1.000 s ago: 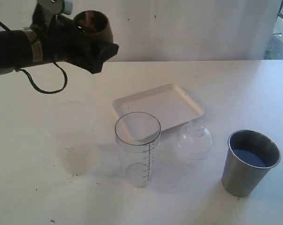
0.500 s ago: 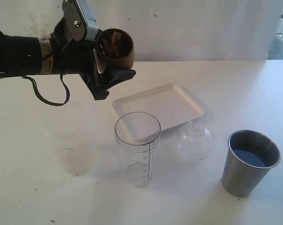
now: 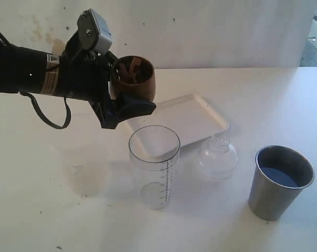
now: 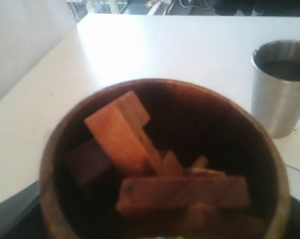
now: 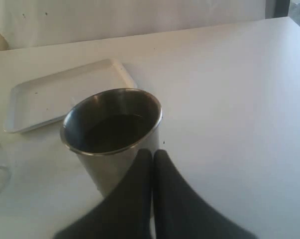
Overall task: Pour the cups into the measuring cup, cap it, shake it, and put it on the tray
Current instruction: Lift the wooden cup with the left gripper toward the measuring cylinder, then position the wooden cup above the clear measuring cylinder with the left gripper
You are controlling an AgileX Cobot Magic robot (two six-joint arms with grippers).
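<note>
My left gripper point(image 3: 128, 93) is shut on the brown wooden cup point(image 3: 133, 77) and holds it nearly upright in the air, just up and left of the measuring cup's point(image 3: 154, 167) open rim. In the left wrist view the wooden cup point(image 4: 60, 164) fills the picture, with several wooden blocks point(image 4: 121, 134) inside. The steel tumbler point(image 3: 280, 181) stands at the right with dark contents. My right gripper point(image 5: 152, 155) is shut and empty, its tips close to the tumbler's point(image 5: 112, 134) side. The white tray point(image 3: 176, 119) lies behind the measuring cup.
A clear dome lid point(image 3: 217, 156) rests on the table between the measuring cup and the tumbler, at the tray's front corner. A faint frosted cup point(image 3: 85, 168) stands left of the measuring cup. The tray point(image 5: 65, 92) lies beyond the tumbler in the right wrist view.
The left arm has carried the wooden cup down and to the right, from the far left to just beside the measuring cup's rim. The right gripper has stayed shut.
</note>
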